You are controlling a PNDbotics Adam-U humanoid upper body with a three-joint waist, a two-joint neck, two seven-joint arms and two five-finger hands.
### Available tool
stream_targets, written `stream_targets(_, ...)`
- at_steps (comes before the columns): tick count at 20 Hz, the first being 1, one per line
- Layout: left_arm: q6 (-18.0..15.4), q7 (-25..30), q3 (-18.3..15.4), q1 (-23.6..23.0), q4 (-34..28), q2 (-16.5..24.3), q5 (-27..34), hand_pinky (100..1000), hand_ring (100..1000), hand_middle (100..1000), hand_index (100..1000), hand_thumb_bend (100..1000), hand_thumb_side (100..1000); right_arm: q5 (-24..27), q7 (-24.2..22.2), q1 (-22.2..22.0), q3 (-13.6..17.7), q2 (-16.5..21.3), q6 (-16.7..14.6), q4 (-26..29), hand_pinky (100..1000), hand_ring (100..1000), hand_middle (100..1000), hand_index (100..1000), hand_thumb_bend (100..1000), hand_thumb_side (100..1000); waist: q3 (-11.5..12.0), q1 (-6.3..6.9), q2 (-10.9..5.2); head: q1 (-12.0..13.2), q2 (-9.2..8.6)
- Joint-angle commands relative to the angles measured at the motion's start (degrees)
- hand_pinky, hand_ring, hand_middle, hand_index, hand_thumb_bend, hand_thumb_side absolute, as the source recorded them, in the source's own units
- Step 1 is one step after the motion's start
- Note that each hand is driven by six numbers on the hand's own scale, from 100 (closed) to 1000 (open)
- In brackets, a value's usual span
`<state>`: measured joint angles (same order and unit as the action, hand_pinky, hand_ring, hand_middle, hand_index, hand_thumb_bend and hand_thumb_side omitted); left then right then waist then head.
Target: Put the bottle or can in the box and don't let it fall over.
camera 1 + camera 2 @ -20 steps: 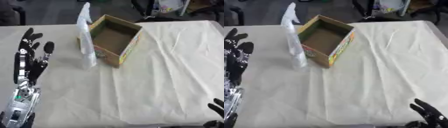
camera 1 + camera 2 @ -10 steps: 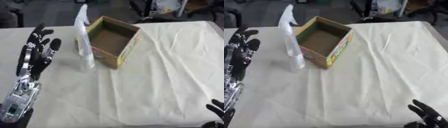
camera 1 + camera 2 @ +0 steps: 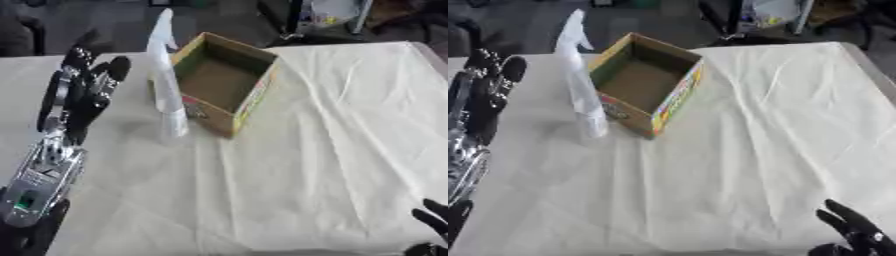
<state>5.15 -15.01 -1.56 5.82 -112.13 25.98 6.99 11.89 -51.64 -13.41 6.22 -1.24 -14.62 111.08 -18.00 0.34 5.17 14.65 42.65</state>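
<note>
A wrinkled cream cloth [image 3: 332,150] covers my counter, with dark floor and chair legs beyond its far edge. A white spray bottle [image 3: 165,80] stands upright on the cloth, just beside the left wall of an open cardboard box [image 3: 226,80]. My left hand [image 3: 80,92] is raised to the bottle's left, near it but apart, fingers straight and spread, holding nothing. My right hand [image 3: 855,232] shows at the lower right corner, fingers up and relaxed, well apart from both.
</note>
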Motion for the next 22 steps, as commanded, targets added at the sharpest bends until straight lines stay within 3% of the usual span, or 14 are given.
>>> stream_targets(1, 0.3, -0.4, 0.2, 1.8, 0.7, 2.4, 0.2, 945, 1000, 765, 958, 744, 603, -0.2, -0.3, 0.0, -0.3, 0.6, -0.5, 0.7, 659, 1000, 1000, 1000, 100, 470, -0.1, -0.01, -0.64, 0.2, -0.45)
stream_targets(12, 2.7, 1.8, 2.9, 5.6, 3.7, 4.5, -5.7, 940, 1000, 765, 959, 736, 510, -0.3, -0.3, 0.0, -0.5, 0.6, -0.5, 0.6, 659, 1000, 1000, 1000, 100, 470, -0.4, -0.02, -0.65, 0.6, -0.21)
stream_targets(22, 5.7, 5.3, 5.8, 8.3, 5.5, 5.4, -8.9, 936, 1000, 760, 961, 737, 512, -0.2, -0.3, 0.0, -0.6, 0.7, -0.5, 0.5, 659, 1000, 1000, 1000, 100, 470, -0.7, 0.02, -0.74, 0.9, -0.14)
